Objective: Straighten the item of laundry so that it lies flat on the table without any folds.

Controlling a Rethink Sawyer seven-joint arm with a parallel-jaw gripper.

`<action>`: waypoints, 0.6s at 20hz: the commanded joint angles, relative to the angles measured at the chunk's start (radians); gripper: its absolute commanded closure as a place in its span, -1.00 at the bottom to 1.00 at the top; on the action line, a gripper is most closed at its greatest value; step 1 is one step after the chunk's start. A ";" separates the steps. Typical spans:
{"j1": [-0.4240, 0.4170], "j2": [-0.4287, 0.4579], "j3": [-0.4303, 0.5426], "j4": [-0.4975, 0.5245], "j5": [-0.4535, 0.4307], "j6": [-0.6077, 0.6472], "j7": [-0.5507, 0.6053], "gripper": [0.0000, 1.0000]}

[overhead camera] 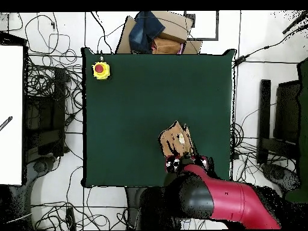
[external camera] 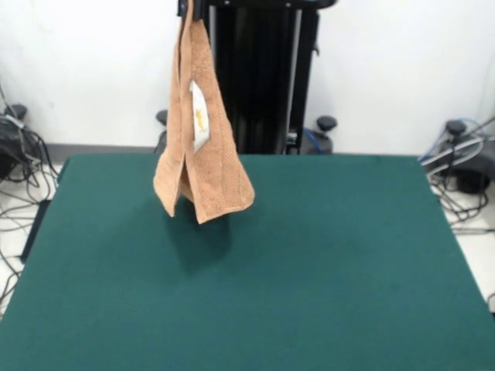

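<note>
Green table [external camera: 325, 294] is bare up front; towel [external camera: 203, 147] hangs folded lengthwise above its far-left part (white label showing), lower corners off the felt. Gripper [overhead camera: 187, 161] clamps its top edge, red arm [overhead camera: 231, 201] reaching over the robot-side edge; yellow button box [overhead camera: 101, 70] at the opposite corner.

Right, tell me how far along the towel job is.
Done: the towel is picked up, hanging from the end effector above the table, its lowest corners apparently just clear of the top. In hand: it dangles folded lengthwise with a white label showing. Left: lay it down and spread it flat without folds.
</note>
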 commanded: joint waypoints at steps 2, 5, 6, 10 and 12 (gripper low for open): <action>-0.111 -0.034 0.131 0.095 0.129 -0.041 -0.080 1.00; -0.134 -0.055 0.162 0.119 0.144 -0.046 -0.097 1.00; -0.138 -0.058 0.165 0.119 0.146 -0.044 -0.094 1.00; -0.133 -0.068 0.161 0.114 0.137 -0.030 -0.074 1.00; -0.128 -0.069 0.160 0.109 0.128 -0.022 -0.074 1.00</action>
